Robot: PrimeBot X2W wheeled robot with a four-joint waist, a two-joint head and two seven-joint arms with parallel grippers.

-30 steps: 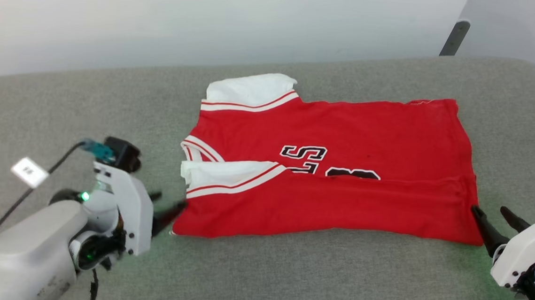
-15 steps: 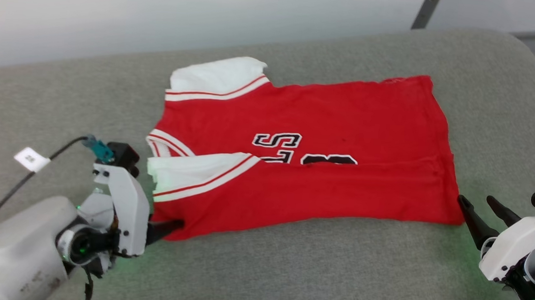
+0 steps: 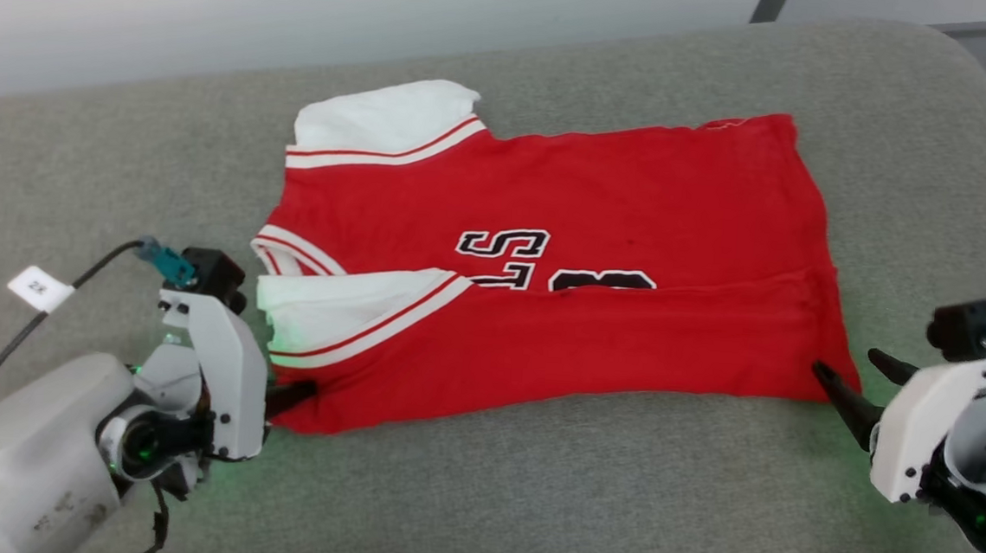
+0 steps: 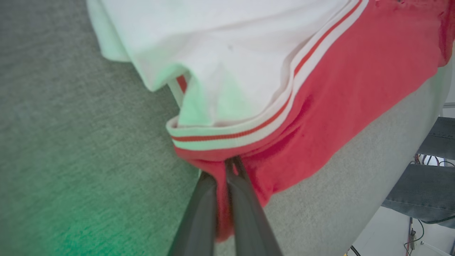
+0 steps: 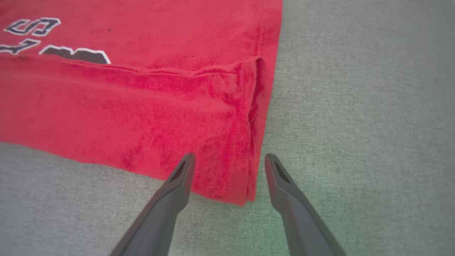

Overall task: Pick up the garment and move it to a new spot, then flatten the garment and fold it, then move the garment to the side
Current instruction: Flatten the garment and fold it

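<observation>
On the grey fabric surface the garment lies spread out, its near edge folded up over the black lettering, white sleeves toward the left. Left hand — fingers clamped shut on the red corner just under the striped sleeve trim. Right hand — fingers spread apart at the opposite near corner, one over cloth, one over grey fabric, gripping nothing.

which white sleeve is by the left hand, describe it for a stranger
On the grey cushion lies a red garment. Two white sleeves sit at its left end; this sleeve is the near one, beside the left hand, folded over the red body, whereas the far sleeve sticks out flat.
</observation>
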